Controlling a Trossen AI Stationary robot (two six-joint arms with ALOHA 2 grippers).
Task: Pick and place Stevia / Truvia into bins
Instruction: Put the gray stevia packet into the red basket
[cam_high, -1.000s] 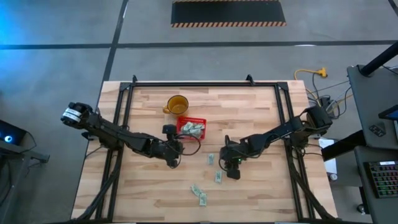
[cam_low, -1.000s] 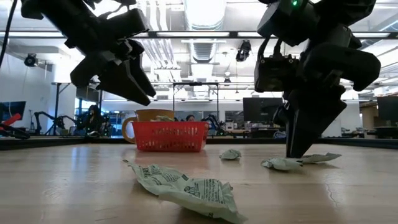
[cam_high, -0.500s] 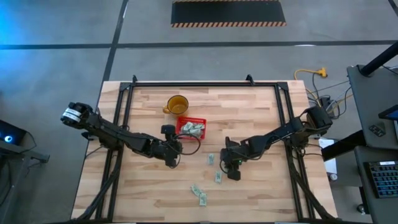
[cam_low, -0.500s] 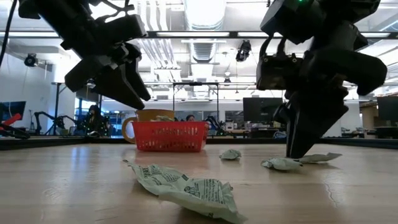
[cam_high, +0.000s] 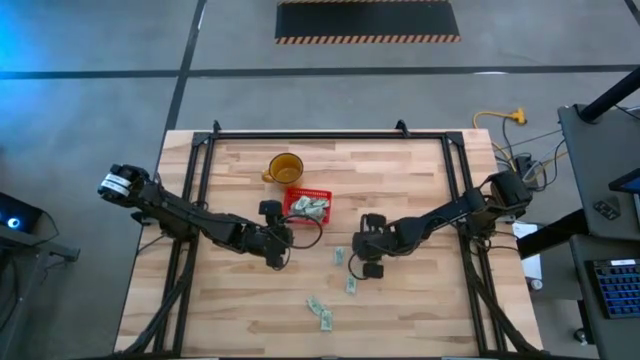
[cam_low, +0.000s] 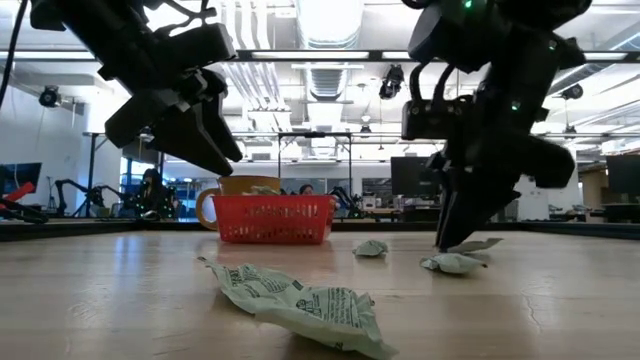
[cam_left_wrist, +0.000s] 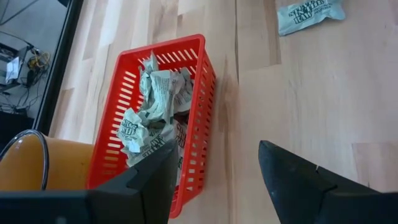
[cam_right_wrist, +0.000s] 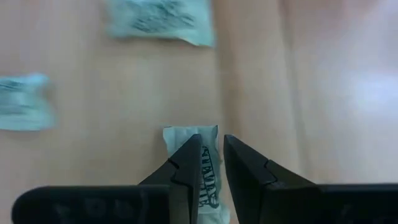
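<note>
right tool (cam_right_wrist: 211, 155) down at the wooden table (cam_high: 420, 190), fingers narrowed around one end of a pale green sachet (cam_right_wrist: 208, 177), pinching its edge; sachet lifted slightly off the wood in the low view, well off to the side of the red basket (cam_high: 307, 205). left tool (cam_left_wrist: 214, 180) held wide and empty, hovering just beside the red basket. red basket already holding several crumpled sachets (cam_left_wrist: 152, 106), right next to the amber cup (cam_high: 284, 167). more loose sachets (cam_high: 321, 312) scattered farther from the red basket, toward the near table edge.
</note>
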